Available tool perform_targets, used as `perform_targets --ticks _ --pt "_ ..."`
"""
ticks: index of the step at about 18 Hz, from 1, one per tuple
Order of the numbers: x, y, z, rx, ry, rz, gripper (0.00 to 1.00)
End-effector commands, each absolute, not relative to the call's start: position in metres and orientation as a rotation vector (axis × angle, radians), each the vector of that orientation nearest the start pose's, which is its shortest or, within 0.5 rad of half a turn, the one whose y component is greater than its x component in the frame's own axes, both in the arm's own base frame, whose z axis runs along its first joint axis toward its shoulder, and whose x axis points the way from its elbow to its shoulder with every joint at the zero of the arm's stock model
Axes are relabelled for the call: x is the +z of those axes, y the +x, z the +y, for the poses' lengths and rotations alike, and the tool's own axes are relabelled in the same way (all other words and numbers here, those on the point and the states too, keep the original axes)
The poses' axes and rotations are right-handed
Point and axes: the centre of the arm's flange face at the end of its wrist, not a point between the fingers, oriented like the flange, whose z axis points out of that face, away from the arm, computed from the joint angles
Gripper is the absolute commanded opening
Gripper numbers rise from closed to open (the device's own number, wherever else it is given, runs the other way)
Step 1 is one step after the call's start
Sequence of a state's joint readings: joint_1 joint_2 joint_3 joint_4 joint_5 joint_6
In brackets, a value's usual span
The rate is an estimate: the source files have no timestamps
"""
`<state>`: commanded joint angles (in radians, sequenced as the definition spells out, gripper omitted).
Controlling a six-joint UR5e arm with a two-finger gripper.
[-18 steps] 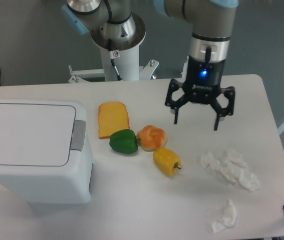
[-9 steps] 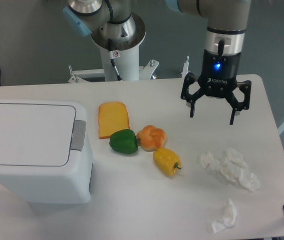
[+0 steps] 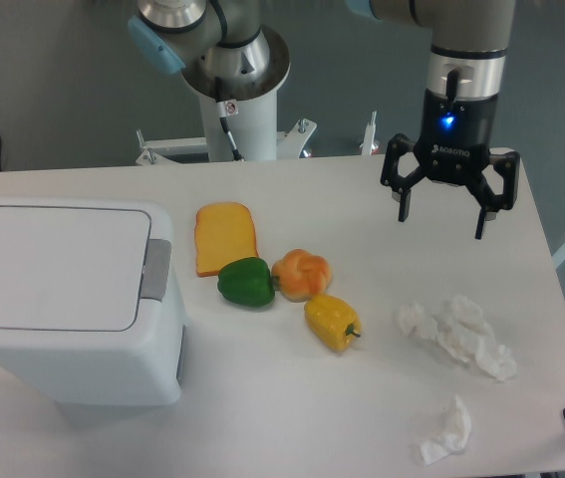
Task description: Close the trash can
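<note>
The trash can (image 3: 68,299) is a large white boxy bin at the left of the table, its flat lid lying down flush and the grey push tab (image 3: 155,269) on its right side. My gripper (image 3: 441,225) hangs open above the table's far right, well away from the bin, with nothing between its fingers.
A slice of toast (image 3: 225,237), a green pepper (image 3: 246,282), a bread roll (image 3: 302,274) and a yellow pepper (image 3: 332,322) lie mid-table. Crumpled tissues (image 3: 458,334) and a smaller wad (image 3: 447,431) lie at the right. The robot base (image 3: 232,90) stands behind.
The gripper has moved to the right and slightly up, away from the food, staying open. The lid stays down as before.
</note>
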<state>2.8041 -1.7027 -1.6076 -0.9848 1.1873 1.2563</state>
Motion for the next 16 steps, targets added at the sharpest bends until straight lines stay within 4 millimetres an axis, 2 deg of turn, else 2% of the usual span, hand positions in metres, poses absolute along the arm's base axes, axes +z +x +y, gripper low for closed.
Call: perform_targets --ticks 8,16 --pt "0.4761 -0.4766 0.3554 0.361 -2.622 0.155 1.0" --pt "0.4757 -0.479 0.3498 0.359 -2.626 0.139 1.0"
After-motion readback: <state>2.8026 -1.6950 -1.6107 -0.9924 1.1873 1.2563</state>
